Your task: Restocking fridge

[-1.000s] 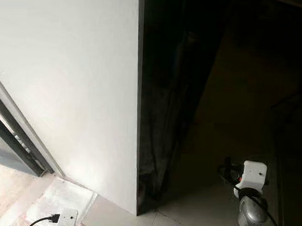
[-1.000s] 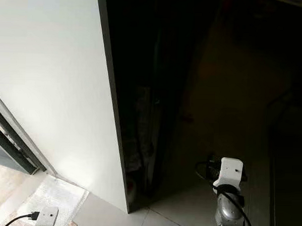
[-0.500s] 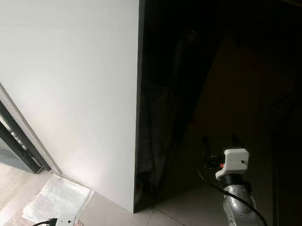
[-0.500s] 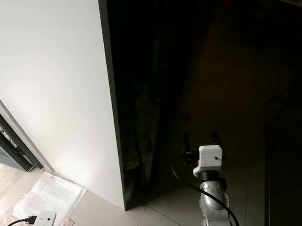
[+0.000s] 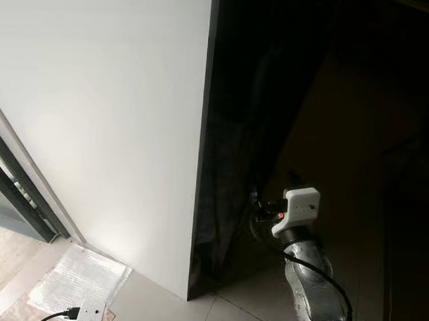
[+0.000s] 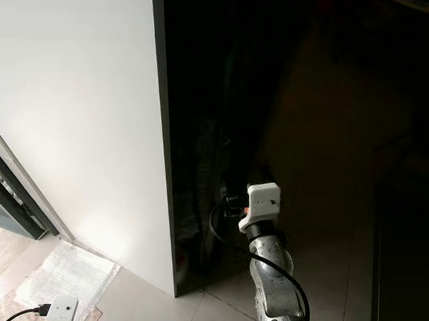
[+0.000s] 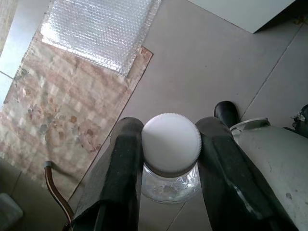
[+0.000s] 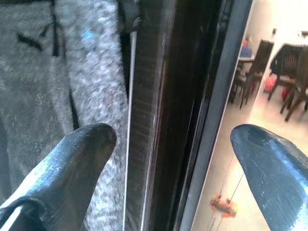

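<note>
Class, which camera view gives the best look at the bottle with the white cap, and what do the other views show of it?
The left wrist view: the bottle sits close and well lit, its white cap between the left gripper fingers, which are shut on it. The eye views and the right wrist view face the dark fridge edge instead, where the open right gripper reaches.

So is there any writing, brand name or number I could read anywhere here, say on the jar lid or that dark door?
None can be read.
The plain white ridged lid of the clear jar in the left gripper: no print.
The glossy black fridge door ahead of the open right gripper: no label.
The white camera housing on the left gripper: too small to tell.
</note>
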{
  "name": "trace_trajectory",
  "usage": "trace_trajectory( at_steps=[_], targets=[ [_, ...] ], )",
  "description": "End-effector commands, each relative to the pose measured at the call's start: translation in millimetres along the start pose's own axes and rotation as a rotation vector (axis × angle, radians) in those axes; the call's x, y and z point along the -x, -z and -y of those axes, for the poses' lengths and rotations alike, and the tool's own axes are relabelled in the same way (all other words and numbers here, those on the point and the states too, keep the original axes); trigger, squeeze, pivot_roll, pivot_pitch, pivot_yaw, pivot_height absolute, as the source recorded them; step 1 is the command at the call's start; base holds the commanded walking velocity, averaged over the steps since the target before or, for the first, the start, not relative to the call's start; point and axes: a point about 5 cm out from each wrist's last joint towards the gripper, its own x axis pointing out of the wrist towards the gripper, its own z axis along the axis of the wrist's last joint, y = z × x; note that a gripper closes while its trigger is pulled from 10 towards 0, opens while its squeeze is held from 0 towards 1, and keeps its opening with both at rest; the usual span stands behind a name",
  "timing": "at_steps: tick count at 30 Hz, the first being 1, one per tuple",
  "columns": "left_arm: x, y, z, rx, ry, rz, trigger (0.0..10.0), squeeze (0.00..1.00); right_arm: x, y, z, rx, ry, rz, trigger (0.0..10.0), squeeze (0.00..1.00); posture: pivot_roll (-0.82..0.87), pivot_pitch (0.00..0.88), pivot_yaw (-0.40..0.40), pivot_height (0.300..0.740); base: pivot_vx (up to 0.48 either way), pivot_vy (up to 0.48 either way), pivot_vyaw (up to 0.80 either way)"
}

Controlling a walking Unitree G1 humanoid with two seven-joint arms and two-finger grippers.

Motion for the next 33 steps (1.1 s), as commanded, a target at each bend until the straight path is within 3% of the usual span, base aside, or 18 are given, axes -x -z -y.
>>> trace_trajectory(
  at_steps=[1,7,10,21,33],
  targets=[
    [0.0,0,1.8,0.003,-0.004,-0.003,10.0,0.00,-7.7,0,1.8,-0.053,0.023,-0.024,10.0,0.00,-0.12,0.000,-0.043,0.740,0.000,0.000,0.00],
    [-0.5,-2,3.6,0.006,-0.004,0.003,10.0,0.00,-29.3,-9,-1.1,-0.040,0.011,-0.013,10.0,0.00,-0.12,0.000,-0.040,0.740,0.000,0.000,0.00],
    [-0.6,-3,4.3,0.007,-0.003,0.003,10.0,0.00,-40.4,-13,-3.3,-0.080,-0.010,-0.012,10.0,0.00,-0.12,0.000,-0.039,0.740,0.000,0.000,0.00],
    [-0.7,-4,8.2,0.007,0.006,0.008,10.0,0.00,-55.7,-19,-14.9,-0.066,-0.067,0.006,10.0,0.00,-0.12,0.000,-0.040,0.740,0.000,0.000,0.00],
    [-1.1,-8,19.4,0.007,0.017,0.019,10.0,0.00,-64.9,-23,2.4,-0.024,0.012,0.022,10.0,0.00,-0.11,0.000,-0.044,0.740,0.000,0.000,0.00]
  ],
)
